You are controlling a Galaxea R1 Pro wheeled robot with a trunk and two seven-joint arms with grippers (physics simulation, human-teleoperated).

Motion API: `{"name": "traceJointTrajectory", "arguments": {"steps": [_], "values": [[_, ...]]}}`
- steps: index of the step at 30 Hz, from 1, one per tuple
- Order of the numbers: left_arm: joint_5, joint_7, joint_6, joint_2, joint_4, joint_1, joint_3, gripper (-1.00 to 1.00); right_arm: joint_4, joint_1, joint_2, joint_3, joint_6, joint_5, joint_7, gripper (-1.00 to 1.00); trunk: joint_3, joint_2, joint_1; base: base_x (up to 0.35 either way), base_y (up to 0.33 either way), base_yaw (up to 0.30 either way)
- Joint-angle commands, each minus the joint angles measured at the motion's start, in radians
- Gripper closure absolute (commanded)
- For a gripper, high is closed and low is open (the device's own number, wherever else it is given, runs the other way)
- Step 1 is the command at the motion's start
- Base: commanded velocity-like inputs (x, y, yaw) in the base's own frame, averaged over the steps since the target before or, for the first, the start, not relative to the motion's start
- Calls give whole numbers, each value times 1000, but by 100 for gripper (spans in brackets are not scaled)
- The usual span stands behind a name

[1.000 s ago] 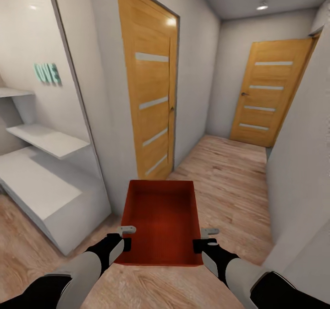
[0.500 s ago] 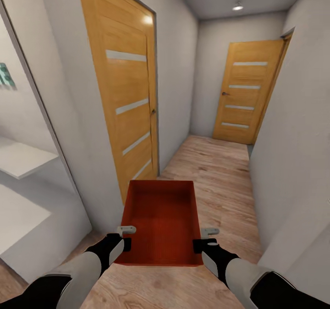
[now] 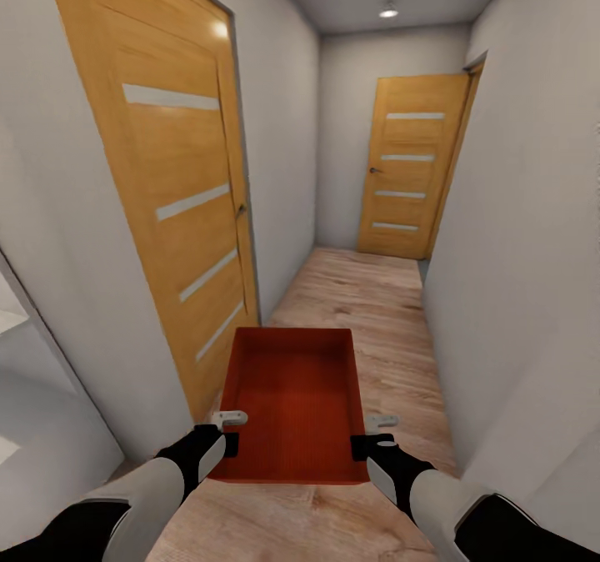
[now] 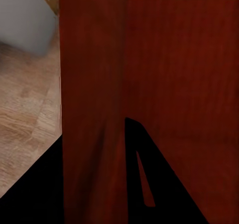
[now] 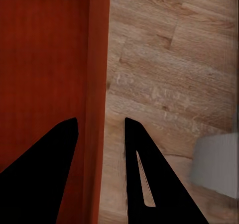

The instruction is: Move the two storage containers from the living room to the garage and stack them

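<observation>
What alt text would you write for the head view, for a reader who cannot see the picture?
Both grippers, left gripper and right gripper, hold an empty red-orange storage container by its side walls above a wood-plank floor in a narrow white hallway. A wooden door stands at the left, another wooden door at the far end.

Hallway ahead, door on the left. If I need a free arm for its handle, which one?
Left, tentatively: the near door is on that side. But both grippers, left and right, grip the storage container; releasing risks tipping.
</observation>
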Motion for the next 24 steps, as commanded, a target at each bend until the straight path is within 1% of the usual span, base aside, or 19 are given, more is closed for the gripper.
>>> {"name": "traceJointTrajectory", "arguments": {"steps": [1, 5, 7, 24], "values": [[1, 7, 5, 24, -6, -1, -11, 100, 8, 0, -1, 12, 4, -16, -5, 100, -2, -2, 1, 322, 0, -243], [1, 7, 5, 24, -6, -1, -11, 100, 8, 0, 0, 11, 4, -16, -5, 100, -2, -2, 1, 322, 0, -228], [1, 7, 6, 24, -6, -1, -11, 100, 8, 0, 0, 11, 4, -16, -5, 100, -2, -2, 1, 322, 0, -90], [1, 7, 6, 24, -6, -1, -11, 100, 8, 0, -1, 11, 4, -16, -5, 100, -2, -2, 1, 322, 0, -5]]}}
